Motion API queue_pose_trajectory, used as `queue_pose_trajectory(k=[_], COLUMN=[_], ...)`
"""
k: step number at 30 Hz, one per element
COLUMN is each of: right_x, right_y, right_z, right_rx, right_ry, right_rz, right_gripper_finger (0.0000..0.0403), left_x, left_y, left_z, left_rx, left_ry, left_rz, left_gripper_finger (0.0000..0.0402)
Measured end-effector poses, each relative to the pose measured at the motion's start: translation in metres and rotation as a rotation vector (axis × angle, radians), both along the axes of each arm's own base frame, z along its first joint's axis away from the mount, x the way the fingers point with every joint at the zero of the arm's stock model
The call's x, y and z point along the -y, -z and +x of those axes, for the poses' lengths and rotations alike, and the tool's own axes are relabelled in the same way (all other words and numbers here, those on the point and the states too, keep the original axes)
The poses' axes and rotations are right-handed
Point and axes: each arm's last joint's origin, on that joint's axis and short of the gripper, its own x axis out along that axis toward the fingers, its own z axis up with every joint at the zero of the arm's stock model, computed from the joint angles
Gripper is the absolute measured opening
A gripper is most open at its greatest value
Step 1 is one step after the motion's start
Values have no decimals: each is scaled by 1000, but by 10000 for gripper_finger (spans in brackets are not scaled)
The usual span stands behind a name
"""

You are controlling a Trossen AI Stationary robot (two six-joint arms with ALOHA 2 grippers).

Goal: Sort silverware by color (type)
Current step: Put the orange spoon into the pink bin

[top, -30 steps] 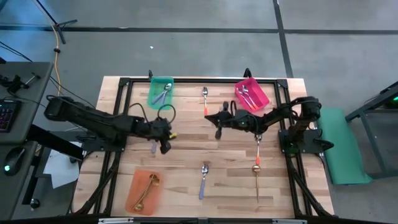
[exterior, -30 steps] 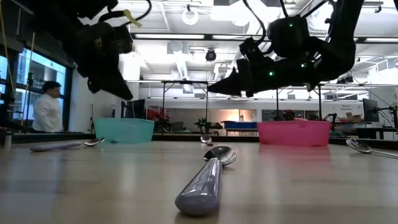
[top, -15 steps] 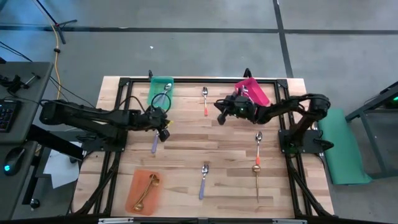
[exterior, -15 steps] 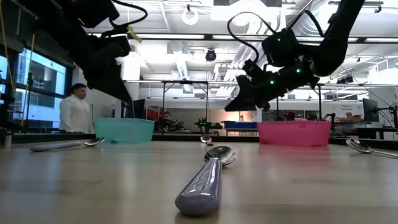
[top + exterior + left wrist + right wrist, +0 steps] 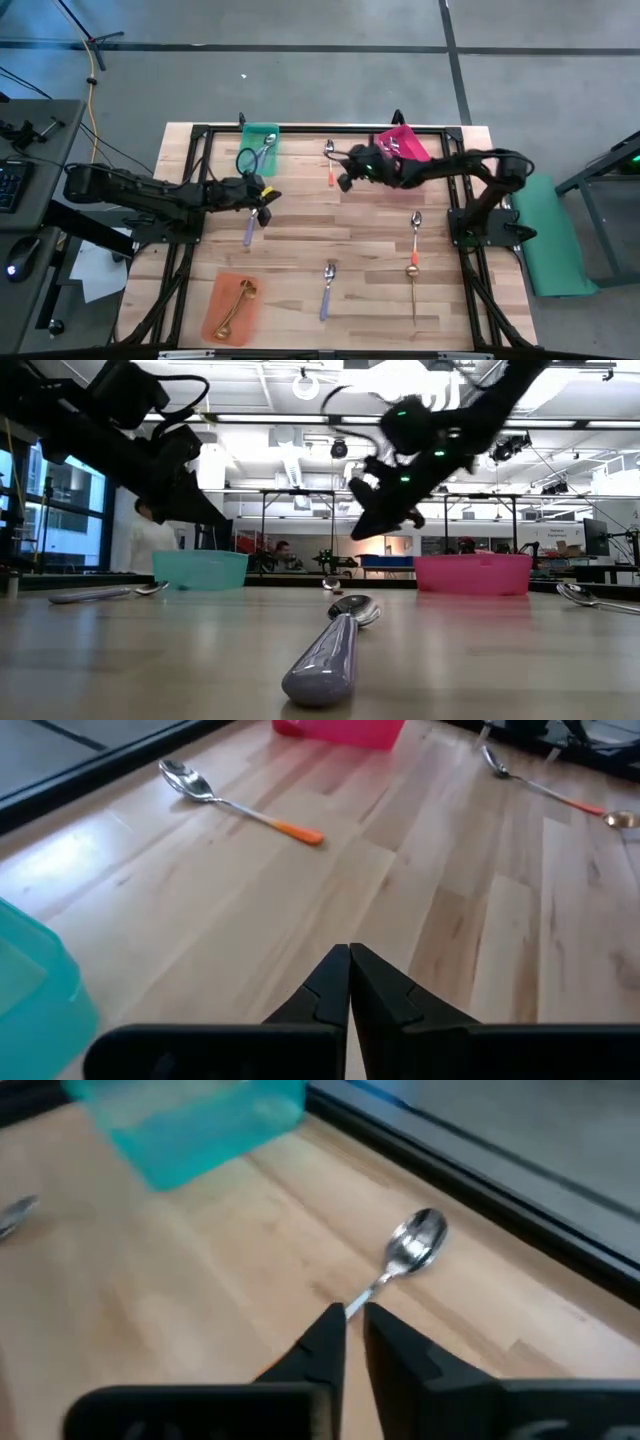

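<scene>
Right pincer (image 5: pixel 344 181), nearly closed and empty, hovers by the orange-handled spoon (image 5: pixel 330 163); a descent at this gap risks knocking it aside, while left pincer (image 5: pixel 266 206) waits closed, empty.

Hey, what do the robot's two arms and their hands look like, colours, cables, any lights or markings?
Both arms are dark, nearly black, built of slim jointed segments. The left hand ends in two tapered black fingers; the right hand looks the same. Black cables loop above each wrist. The left arm carries a small yellow tag near its wrist, and the right arm shows small green lights near its wrist.
</scene>
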Motion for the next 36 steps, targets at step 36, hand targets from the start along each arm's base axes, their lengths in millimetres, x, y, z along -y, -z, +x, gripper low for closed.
queue_pose_trajectory(k=[36], right_x=[70], right_y=[47], right_z=[77], right_rx=[-347], right_ry=[157], right_rz=[354], right_gripper_finger=[4], left_x=[13], left_y=[5], left_z=[-2], left_rx=[-12], left_ry=[95], left_rz=[66], left_gripper_finger=[3])
